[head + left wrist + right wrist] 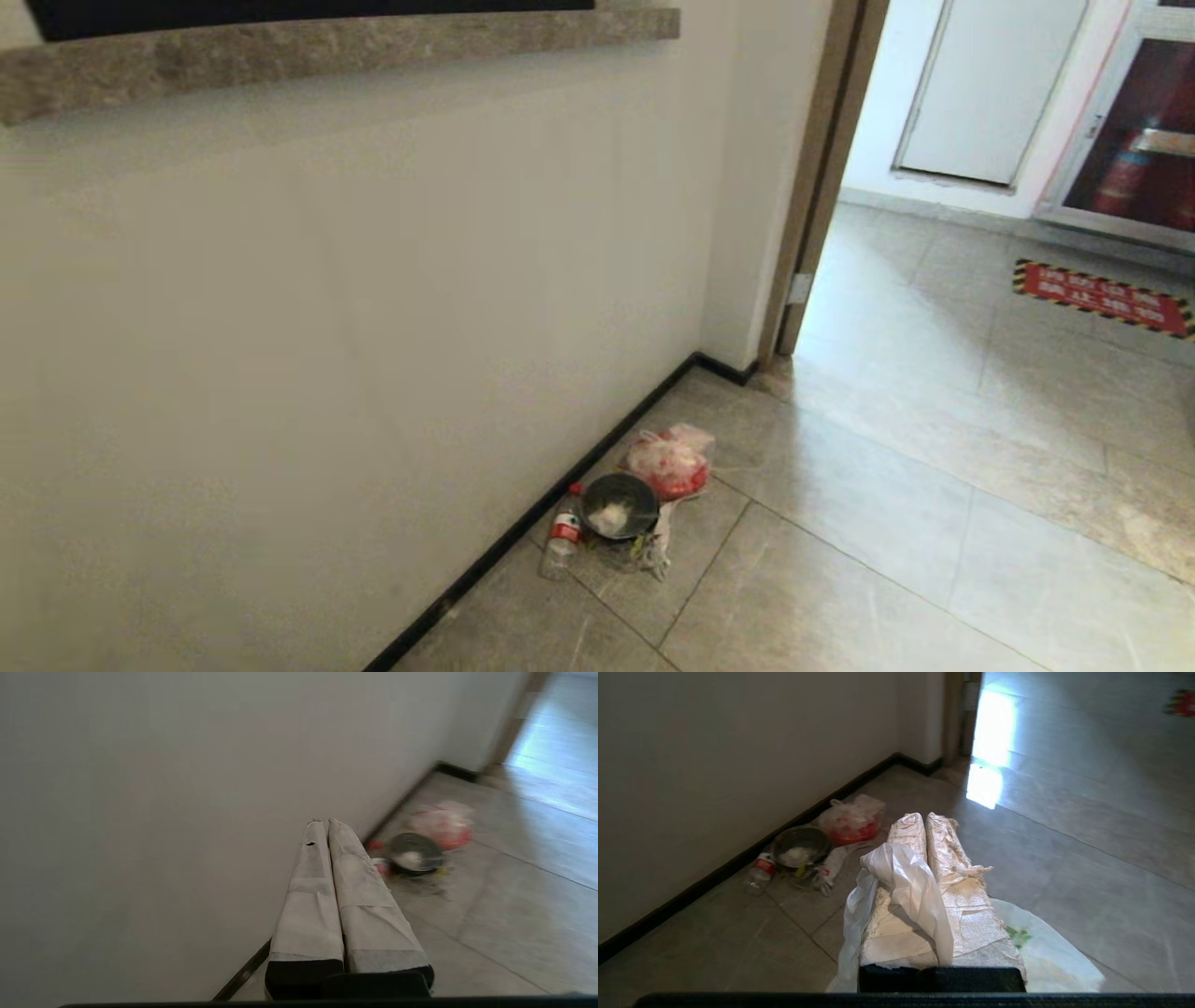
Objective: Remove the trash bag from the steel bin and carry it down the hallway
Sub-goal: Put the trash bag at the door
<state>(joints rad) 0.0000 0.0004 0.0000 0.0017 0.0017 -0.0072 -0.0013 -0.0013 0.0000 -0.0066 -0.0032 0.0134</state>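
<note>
My right gripper [924, 817] is shut on the trash bag [908, 884]. A fold of its thin white plastic comes up between the taped fingers and drapes over one of them. The remainder hangs below the gripper, showing a green print [1020, 935]. The left gripper [325, 822] is shut with nothing in it and points toward the white wall. Neither arm shows in the head view. The steel bin is out of view. I am in the hallway, over its grey marbled floor tiles [887, 523].
Against the black baseboard [523, 527] lies a litter pile: a dark round bowl [619, 505] with white stuff inside, a clear bag with red contents [668, 463] and a plastic bottle [563, 539]. A brown door frame [822, 177] opens ahead on the right.
</note>
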